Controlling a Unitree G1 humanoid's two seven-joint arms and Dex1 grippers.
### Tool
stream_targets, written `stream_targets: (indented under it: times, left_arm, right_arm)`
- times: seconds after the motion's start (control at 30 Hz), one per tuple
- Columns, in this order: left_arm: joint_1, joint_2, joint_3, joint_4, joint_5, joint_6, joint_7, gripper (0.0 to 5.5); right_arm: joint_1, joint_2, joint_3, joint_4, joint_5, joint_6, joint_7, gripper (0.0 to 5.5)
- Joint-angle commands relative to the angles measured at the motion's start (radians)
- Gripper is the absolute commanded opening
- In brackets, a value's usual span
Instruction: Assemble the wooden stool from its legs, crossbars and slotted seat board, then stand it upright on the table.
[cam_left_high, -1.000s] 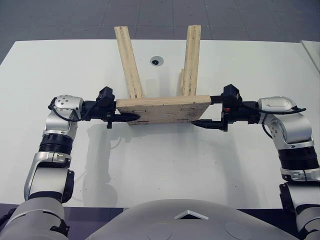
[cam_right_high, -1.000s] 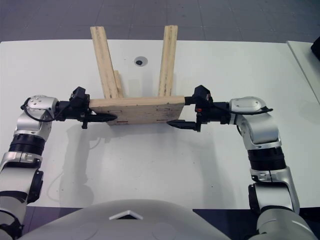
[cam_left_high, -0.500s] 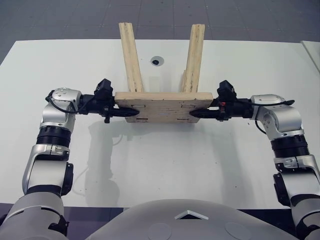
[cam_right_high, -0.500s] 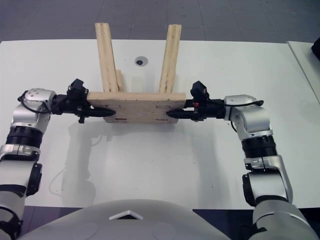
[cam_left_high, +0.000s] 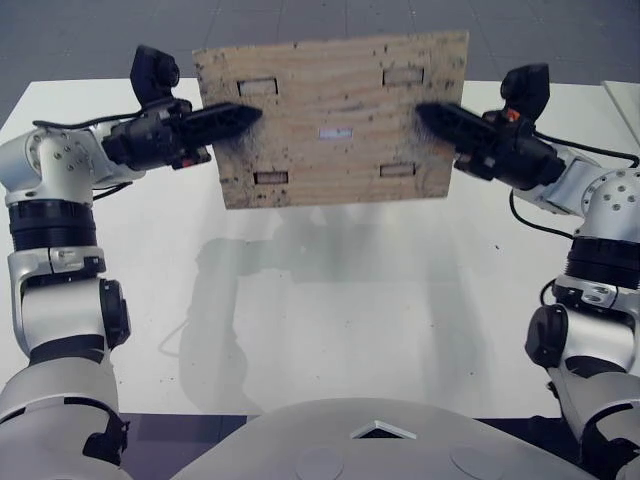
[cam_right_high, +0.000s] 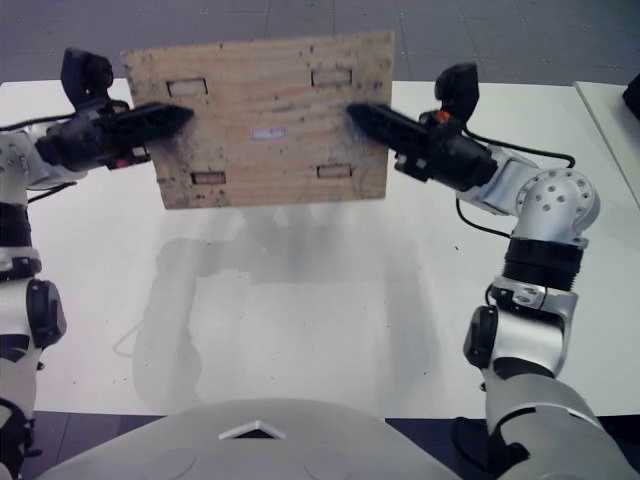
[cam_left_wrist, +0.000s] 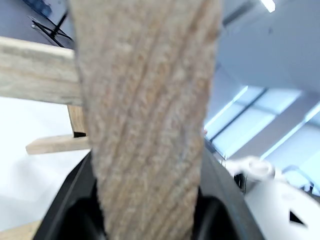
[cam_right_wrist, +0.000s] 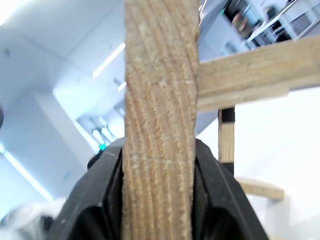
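White table (cam_left_high: 330, 300) lies below the stool (cam_right_high: 270, 150), which is held in the air above it with its seat board (cam_left_high: 335, 150) turned to face the head camera. The left gripper (cam_left_high: 243, 113) pinches the board's left edge, and the right gripper (cam_left_high: 430, 112) pinches its right edge, each with one finger on each face. Legs (cam_right_wrist: 250, 70) jut from the far side.

The seat board (cam_left_high: 335, 120) is showing pale, unvarnished wood, matt, lined with grain and peppered with dark specks; its edge is looking rough and fibrous. The legs (cam_right_wrist: 250, 70) are showing the same bare, dull wood. The left gripper (cam_left_high: 238, 114) and right gripper (cam_left_high: 428, 112) are looking like matt black plastic. The table (cam_left_high: 330, 300) is looking smooth and white, faintly sheened.
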Motion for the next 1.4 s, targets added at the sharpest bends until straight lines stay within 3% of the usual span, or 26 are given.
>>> stream_targets:
  times: [0.03, 0.17, 0.37, 0.4, 0.57, 0.8, 0.93, 1.1, 1.2, 1.3, 1.4]
  left_arm:
    - [-0.228, -0.195, 0.277, 0.267, -0.097, 0.022, 0.487, 1.31]
    - [-0.283, -0.278, 0.373, 0.446, -0.099, -0.121, 0.802, 1.31]
    - [-0.377, -0.348, 0.481, 0.636, -0.142, -0.301, 1.089, 1.31]
    - [-0.385, -0.358, 0.484, 0.648, -0.134, -0.313, 1.092, 1.32]
    - [-0.385, -0.383, 0.485, 0.683, -0.084, -0.408, 1.080, 2.25]
    - [-0.347, -0.330, 0.557, 0.733, -0.069, -0.598, 1.082, 3.50]
    - [-0.330, -0.290, 0.585, 0.718, -0.052, -0.673, 1.061, 4.21]
    - [-0.291, -0.251, 0.551, 0.634, -0.002, -0.716, 0.978, 5.01]
    - [-0.175, -0.290, 0.450, 0.406, 0.120, -0.887, 0.947, 5.39]
    - [0.063, -0.352, 0.288, 0.023, 0.283, -0.979, 0.990, 5.39]
    - [0.284, -0.402, 0.205, -0.287, 0.421, -1.081, 1.074, 5.39]
  right_arm:
    - [-0.196, 0.307, -0.244, 0.050, 0.301, -0.334, -0.846, 1.32]
    - [-0.272, 0.300, -0.256, 0.279, 0.184, -0.411, -0.902, 1.32]
    - [-0.409, 0.204, -0.209, 0.631, 0.047, -0.436, -0.820, 1.32]
    - [-0.426, 0.188, -0.196, 0.678, 0.021, -0.435, -0.787, 1.68]
    - [-0.485, 0.129, -0.144, 0.865, -0.092, -0.425, -0.601, 2.43]
    - [-0.534, 0.100, -0.189, 0.938, -0.190, -0.451, -0.436, 3.60]
    - [-0.476, 0.095, -0.227, 0.832, -0.184, -0.394, -0.461, 4.28]
    - [-0.321, 0.133, -0.268, 0.468, -0.151, -0.333, -0.594, 5.03]
    - [-0.149, 0.167, -0.168, 0.131, -0.248, -0.370, -0.665, 5.39]
    - [0.044, 0.195, -0.072, -0.167, -0.372, -0.462, -0.713, 5.39]
    - [0.201, 0.220, 0.012, -0.366, -0.507, -0.565, -0.754, 5.39]
